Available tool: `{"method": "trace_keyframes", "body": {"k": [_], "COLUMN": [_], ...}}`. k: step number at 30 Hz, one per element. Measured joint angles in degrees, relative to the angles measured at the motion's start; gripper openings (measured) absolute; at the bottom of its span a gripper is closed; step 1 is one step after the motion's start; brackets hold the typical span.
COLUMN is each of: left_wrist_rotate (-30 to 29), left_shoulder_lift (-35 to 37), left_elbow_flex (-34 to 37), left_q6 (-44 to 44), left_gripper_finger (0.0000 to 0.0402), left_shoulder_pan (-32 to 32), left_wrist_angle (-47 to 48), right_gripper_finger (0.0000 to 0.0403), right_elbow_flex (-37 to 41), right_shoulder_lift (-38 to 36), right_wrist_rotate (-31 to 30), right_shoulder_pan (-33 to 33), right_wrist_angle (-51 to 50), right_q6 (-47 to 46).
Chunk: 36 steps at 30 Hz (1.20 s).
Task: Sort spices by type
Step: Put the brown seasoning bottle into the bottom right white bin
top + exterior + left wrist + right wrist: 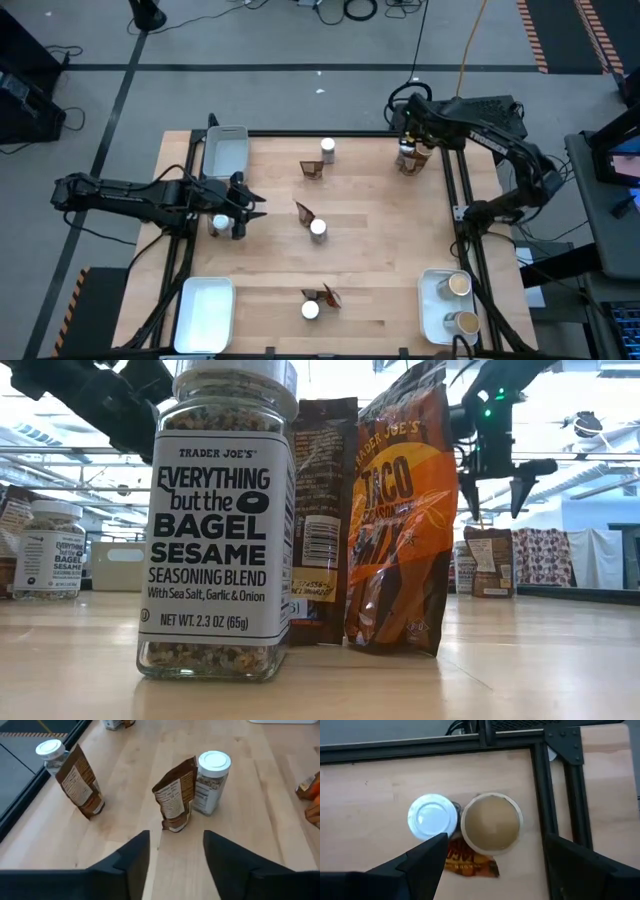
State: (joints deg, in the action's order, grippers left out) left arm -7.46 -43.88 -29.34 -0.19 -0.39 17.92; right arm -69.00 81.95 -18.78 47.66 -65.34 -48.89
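High view: your right gripper (413, 141) hangs wide open over the tan jar (491, 824).
Left gripper (252, 206) open, empty, near the sachet (175, 795).

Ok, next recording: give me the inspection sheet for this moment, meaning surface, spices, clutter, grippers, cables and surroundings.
Surface: wooden table, white trays at three corners.
Job's things: centre jar beside a sachet; similar pair at the far edge; jar with two sachets at the near edge; two tan-lidded jars in the near right tray.
Clutter: nothing seen.
Grippers: left gripper open, at the table's left side, facing the centre pair; right gripper open above a white-lidded jar and a tan-lidded jar at the far right corner.
Cables: loose on the floor beyond the table.
Surroundings: grey floor, striped tape.
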Motion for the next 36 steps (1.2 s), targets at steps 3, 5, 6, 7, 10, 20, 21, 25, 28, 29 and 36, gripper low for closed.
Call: {"method": "trace_keyframes", "body": {"k": [3,5,6,7,10,20,21,25,28,29,36], "left_wrist_rotate": [1.1,2.4,2.9,3.1,3.2,3.4,3.4,3.4,3.4,3.4,3.4], "left_shoulder_lift": [0.0,0.0,0.0,0.0,0.0,0.0,0.0,0.0,0.0,0.0,0.0], "left_elbow_flex": [0.0,0.0,0.0,0.0,0.0,0.0,0.0,0.0,0.0,0.0,0.0], "left_q6": [0.4,0.5,0.5,0.5,0.5,0.5,0.5,0.5,0.5,0.5,0.5], "left_gripper_finger": [0.0217,0.0228,0.0232,0.0235,0.0238,0.0238,0.0238,0.0238,0.0238,0.0238,0.0238], "left_shoulder_pan": [0.0,0.0,0.0,0.0,0.0,0.0,0.0,0.0,0.0,0.0,0.0], "left_wrist_angle": [-1.1,-1.5,-1.5,-1.5,-1.5,-1.5,-1.5,-1.5,-1.5,-1.4,-1.3], "right_gripper_finger": [0.0313,0.0313,0.0313,0.0313,0.0313,0.0313,0.0313,0.0313,0.0313,0.0313,0.0313], "right_elbow_flex": [0.6,0.7,0.7,0.7,0.7,0.7,0.7,2.6,5.1,6.0,10.8], "right_shoulder_lift": [1.1,2.0,2.5,2.9,4.0,5.0,5.0,5.0,5.0,5.0,5.0], "right_wrist_rotate": [1.2,1.3,1.2,1.2,1.1,1.0,1.1,2.2,2.7,2.7,5.9], "right_shoulder_pan": [1.1,1.5,1.8,1.9,2.4,5.1,5.2,5.5,5.8,5.8,6.8], "right_wrist_angle": [2.4,2.8,3.1,3.3,3.6,3.0,3.0,4.0,5.1,5.9,8.8], "right_q6": [0.1,0.1,0.1,0.1,0.1,1.3,1.4,1.5,2.1,2.3,2.9]}}
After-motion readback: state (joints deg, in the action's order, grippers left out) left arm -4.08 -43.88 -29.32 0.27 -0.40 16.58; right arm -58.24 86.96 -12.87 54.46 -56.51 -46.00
